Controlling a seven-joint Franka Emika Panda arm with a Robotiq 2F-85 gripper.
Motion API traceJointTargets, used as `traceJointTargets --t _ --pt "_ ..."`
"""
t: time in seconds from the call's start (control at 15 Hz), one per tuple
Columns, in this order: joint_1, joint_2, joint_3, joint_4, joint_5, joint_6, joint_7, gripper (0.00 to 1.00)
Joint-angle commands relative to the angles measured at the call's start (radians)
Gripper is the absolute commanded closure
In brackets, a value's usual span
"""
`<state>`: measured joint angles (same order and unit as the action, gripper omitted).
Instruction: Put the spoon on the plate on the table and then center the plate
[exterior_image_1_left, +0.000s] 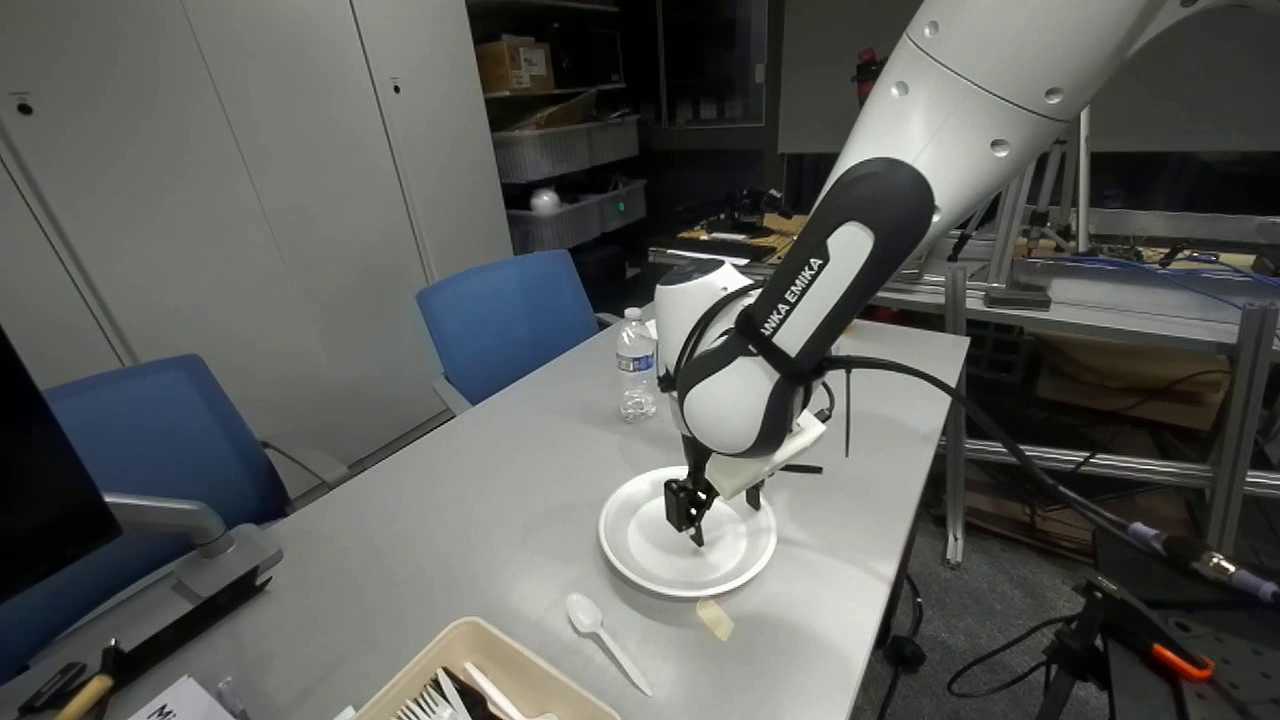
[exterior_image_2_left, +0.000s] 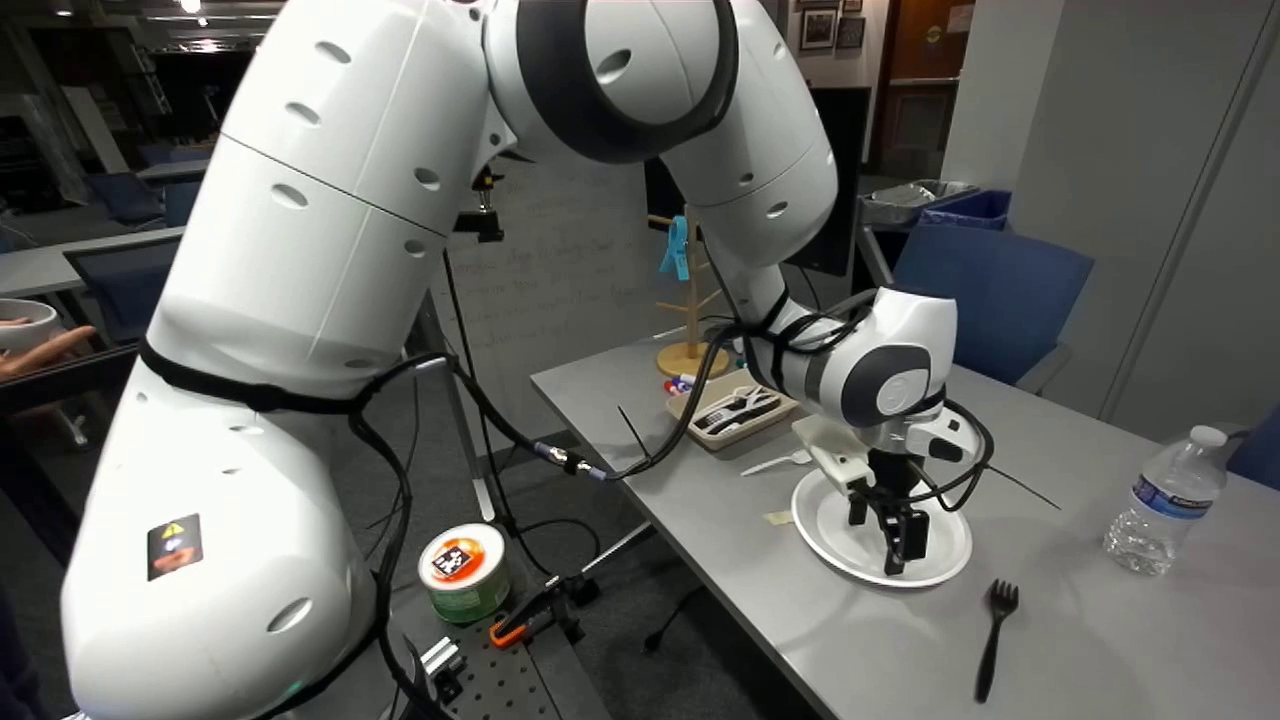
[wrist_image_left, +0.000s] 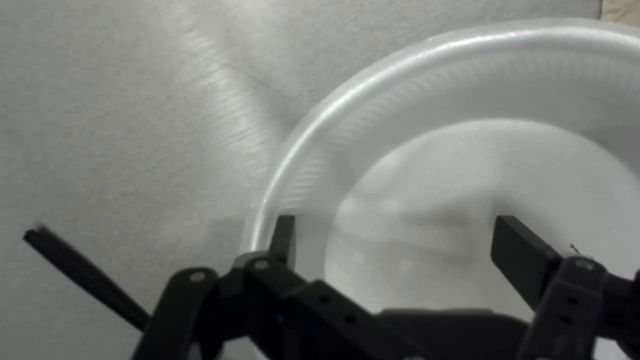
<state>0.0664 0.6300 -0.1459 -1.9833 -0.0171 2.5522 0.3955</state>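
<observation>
The white plate (exterior_image_1_left: 640, 545) lies on the grey table (exterior_image_1_left: 450, 530); it also shows in an exterior view (exterior_image_2_left: 830, 540) and the wrist view (wrist_image_left: 380, 115). The bare part of it in view holds no utensil. A white plastic spoon (exterior_image_1_left: 608, 640) lies on the table beside the plate; it is partly covered by the arm in an exterior view (exterior_image_2_left: 772, 464) and out of the wrist view. My gripper (exterior_image_1_left: 726, 518) is over the plate, pointing down, fingers wide apart with nothing between them in the wrist view (wrist_image_left: 395, 220). Whether the fingertips touch the plate I cannot tell.
A beige tray (exterior_image_1_left: 475, 635) of cutlery stands near the spoon. A black fork (exterior_image_2_left: 995, 635) lies on the plate's other side. A water bottle (exterior_image_1_left: 637, 367) stands upright. A piece of tape (exterior_image_1_left: 715, 619) is stuck by the plate. A wooden stand (exterior_image_2_left: 692, 358) is behind the tray.
</observation>
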Motion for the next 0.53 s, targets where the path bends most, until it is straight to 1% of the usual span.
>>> traceJointTargets --t 0.0,0.2,0.47 --pt "0.006 -0.076 0.0 -0.095 0.014 0.028 0.004 0.0" --pt "-0.001 -0.098 0.016 -0.136 0.03 0.03 0.001 0.0" --pt "0.037 -0.111 -0.004 -0.145 -0.016 0.037 0.021 0.0"
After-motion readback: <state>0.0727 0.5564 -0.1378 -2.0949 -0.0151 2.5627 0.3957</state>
